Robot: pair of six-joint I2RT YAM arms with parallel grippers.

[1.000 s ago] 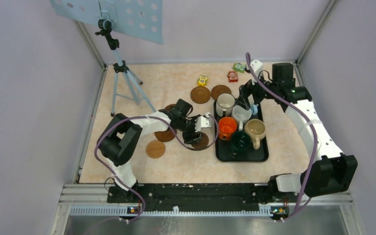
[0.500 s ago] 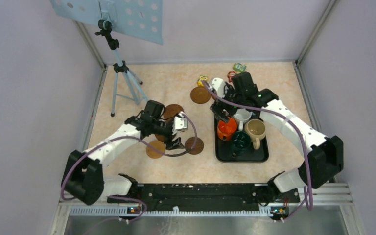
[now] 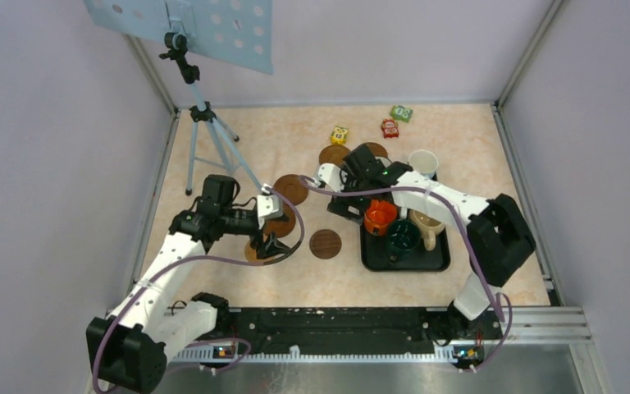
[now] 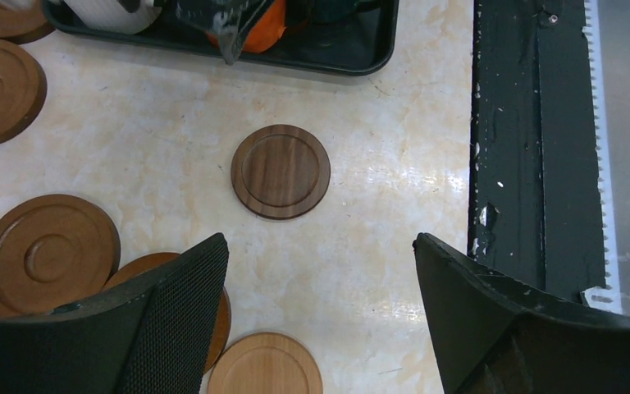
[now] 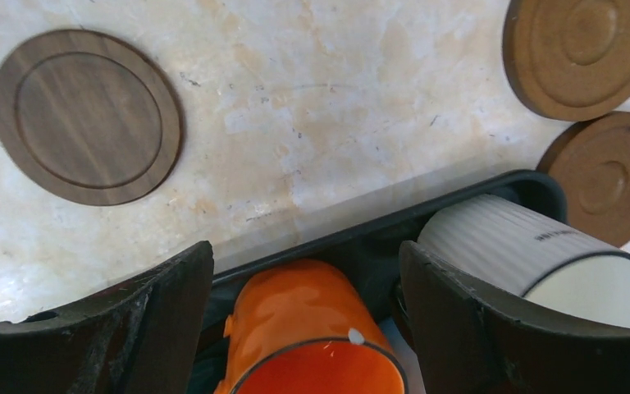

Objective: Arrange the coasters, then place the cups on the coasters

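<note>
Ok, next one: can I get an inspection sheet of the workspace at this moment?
Surface: beige marbled table; no spills seen.
Job's things: six coasters loose on the table, none bearing a cup; orange mug, white dark-rimmed mug, green mug and beige mug in the black tray; white mug at its far end.
Clutter: three toy blocks near the far edge.
Grippers: left gripper open, empty, above coasters; right gripper open, flanking the orange mug.
Cables: purple cables along both arms, the left looping over coasters.
Surroundings: tripod holding a perforated panel.
</note>
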